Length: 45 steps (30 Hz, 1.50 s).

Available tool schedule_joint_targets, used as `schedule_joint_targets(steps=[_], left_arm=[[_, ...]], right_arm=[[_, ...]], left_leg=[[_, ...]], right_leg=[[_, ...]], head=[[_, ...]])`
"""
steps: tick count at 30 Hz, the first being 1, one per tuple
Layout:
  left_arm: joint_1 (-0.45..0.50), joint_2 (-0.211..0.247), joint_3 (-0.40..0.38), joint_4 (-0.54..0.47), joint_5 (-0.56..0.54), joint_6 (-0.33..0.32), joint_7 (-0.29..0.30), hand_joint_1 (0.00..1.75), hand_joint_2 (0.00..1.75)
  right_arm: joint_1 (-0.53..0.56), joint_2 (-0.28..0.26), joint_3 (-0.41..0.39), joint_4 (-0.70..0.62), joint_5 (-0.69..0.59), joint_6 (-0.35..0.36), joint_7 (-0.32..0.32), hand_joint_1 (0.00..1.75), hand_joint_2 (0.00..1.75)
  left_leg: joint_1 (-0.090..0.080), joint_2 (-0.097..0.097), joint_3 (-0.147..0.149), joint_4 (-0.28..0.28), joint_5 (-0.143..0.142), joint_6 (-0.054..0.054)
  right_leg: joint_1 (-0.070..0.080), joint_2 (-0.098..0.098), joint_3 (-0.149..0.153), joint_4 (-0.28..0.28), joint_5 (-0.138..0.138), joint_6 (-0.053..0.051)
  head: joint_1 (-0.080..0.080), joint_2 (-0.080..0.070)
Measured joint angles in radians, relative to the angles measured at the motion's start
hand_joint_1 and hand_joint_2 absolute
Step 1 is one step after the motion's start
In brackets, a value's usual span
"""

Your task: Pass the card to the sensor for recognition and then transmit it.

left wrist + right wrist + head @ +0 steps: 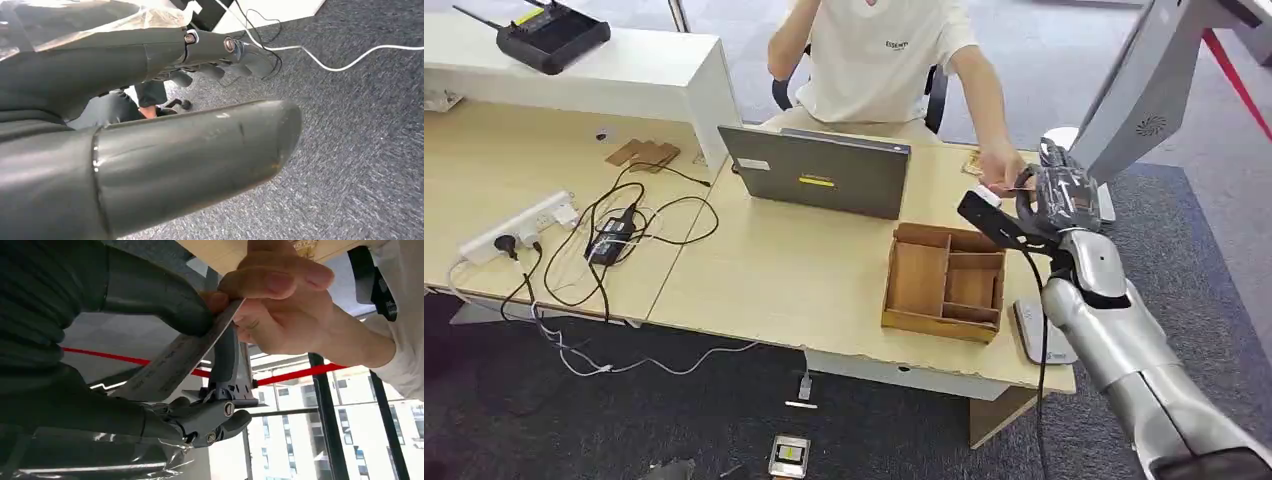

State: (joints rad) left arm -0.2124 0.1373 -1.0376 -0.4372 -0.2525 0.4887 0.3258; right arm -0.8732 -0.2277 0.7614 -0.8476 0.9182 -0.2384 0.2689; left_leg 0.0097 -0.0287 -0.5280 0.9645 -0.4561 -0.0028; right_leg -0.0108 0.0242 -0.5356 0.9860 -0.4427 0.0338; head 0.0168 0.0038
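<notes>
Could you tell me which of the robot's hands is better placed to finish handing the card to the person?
The right hand: it pinches the card the person's hand also grips. The left hand hangs over the carpet.

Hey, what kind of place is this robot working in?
Probably an office or lab: a wooden desk carries a laptop and power strip, grey carpet covers the floor, and a person sits opposite.

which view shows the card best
The right wrist view: the card fills the middle, pinched by the right hand and a person's hand. The head view gives a thin edge-on sliver. The left wrist view faces carpet.
</notes>
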Motion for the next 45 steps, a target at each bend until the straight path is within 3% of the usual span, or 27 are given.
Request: schedule_joint_targets(steps=[2, 8, 18, 36, 45], left_arm=[[0.001, 0.000, 0.002, 0.000, 0.000, 0.000, 0.000, 0.00, 0.00], [0.003, 0.000, 0.011, 0.000, -0.004, 0.001, -0.002, 0.00, 0.00], [0.007, 0.000, 0.027, 0.000, -0.003, 0.006, -0.008, 0.00, 0.00], [0.055, 0.011, 0.077, 0.001, 0.061, 0.049, -0.034, 0.00, 0.00], [0.060, 0.015, 0.091, 0.002, 0.079, 0.058, -0.036, 0.00, 0.00]], right_arm=[[0.000, 0.000, 0.000, 0.000, -0.002, -0.003, 0.001, 1.62, 1.75], [-0.002, 0.000, 0.000, 0.000, -0.018, -0.020, 0.001, 1.57, 1.75], [0.003, -0.011, -0.002, -0.025, -0.067, -0.063, -0.002, 1.75, 1.75], [0.258, -0.202, -0.113, -0.337, -0.077, -0.047, 0.087, 1.75, 1.75], [0.326, -0.226, -0.143, -0.372, -0.082, -0.046, 0.068, 1.75, 1.75]], left_leg=[[0.000, 0.000, 0.000, 0.000, 0.000, 0.000], [0.000, 0.000, 0.000, 0.000, 0.000, 0.000], [0.000, 0.000, 0.000, 0.000, 0.000, 0.000], [0.000, 0.001, 0.000, 0.000, -0.001, 0.001], [0.000, 0.001, 0.000, 0.000, 0.000, 0.001]], right_leg=[[0.000, 0.000, 0.000, 0.000, 0.000, 0.000], [0.000, 0.000, 0.000, 0.000, 0.000, 0.000], [0.000, 0.000, 0.000, 0.000, 0.000, 0.000], [0.000, 0.000, 0.000, -0.001, 0.000, 0.000], [0.000, 0.001, 0.000, -0.001, 0.000, 0.000]], head=[[0.000, 0.000], [0.000, 0.000], [0.000, 0.000], [0.000, 0.000], [0.000, 0.000]])
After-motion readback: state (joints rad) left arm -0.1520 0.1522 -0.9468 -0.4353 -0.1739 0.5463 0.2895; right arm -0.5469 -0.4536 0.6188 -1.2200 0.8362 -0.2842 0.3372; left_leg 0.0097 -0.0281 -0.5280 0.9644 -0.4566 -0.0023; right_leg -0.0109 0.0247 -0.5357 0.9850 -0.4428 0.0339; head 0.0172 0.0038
